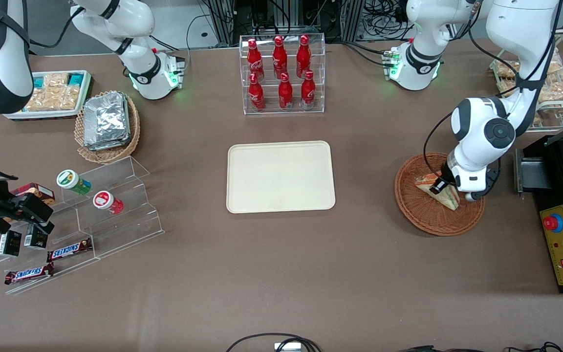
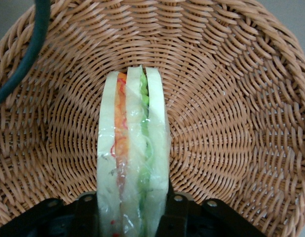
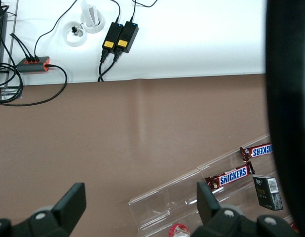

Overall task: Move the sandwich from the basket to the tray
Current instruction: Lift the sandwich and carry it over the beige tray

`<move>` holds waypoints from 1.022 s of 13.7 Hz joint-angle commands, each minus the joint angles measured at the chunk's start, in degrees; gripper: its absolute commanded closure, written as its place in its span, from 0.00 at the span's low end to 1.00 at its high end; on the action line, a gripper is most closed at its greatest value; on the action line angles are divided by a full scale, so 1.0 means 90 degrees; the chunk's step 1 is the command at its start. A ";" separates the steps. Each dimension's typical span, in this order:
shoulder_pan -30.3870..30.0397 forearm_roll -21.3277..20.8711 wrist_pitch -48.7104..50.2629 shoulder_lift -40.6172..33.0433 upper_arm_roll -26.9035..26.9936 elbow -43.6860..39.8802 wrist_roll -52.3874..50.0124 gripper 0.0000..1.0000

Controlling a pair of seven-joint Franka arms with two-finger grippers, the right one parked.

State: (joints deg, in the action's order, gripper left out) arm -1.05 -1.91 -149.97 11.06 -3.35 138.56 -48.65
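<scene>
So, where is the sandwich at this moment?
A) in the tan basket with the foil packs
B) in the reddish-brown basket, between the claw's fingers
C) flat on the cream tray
B: the sandwich sits in the basket, with the claw closed on it; the tray is bare.

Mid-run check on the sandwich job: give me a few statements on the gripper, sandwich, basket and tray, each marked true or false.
1. The gripper is down in the basket with its fingers on either side of the sandwich. True.
2. The sandwich already lies on the tray. False: it is in the basket; the tray holds nothing.
3. The sandwich is wrapped in clear film. True.
4. The basket also holds foil packs. False: only the sandwich is in it.
</scene>
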 commanded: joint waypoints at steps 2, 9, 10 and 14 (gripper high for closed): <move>0.0078 -0.0236 0.0460 -0.0223 0.0070 -0.0248 -0.0161 0.90; 0.0156 -0.0637 0.2871 -0.0536 -0.0378 -0.1955 -0.0083 0.90; 0.0166 -0.0637 0.3077 -0.0526 -0.0524 -0.2142 -0.0073 0.91; 0.0175 -0.0637 0.3090 -0.0507 -0.1412 -0.2203 0.0160 0.91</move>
State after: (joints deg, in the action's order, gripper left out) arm 0.21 -6.81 -122.79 5.84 -13.25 119.55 -48.44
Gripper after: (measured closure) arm 0.833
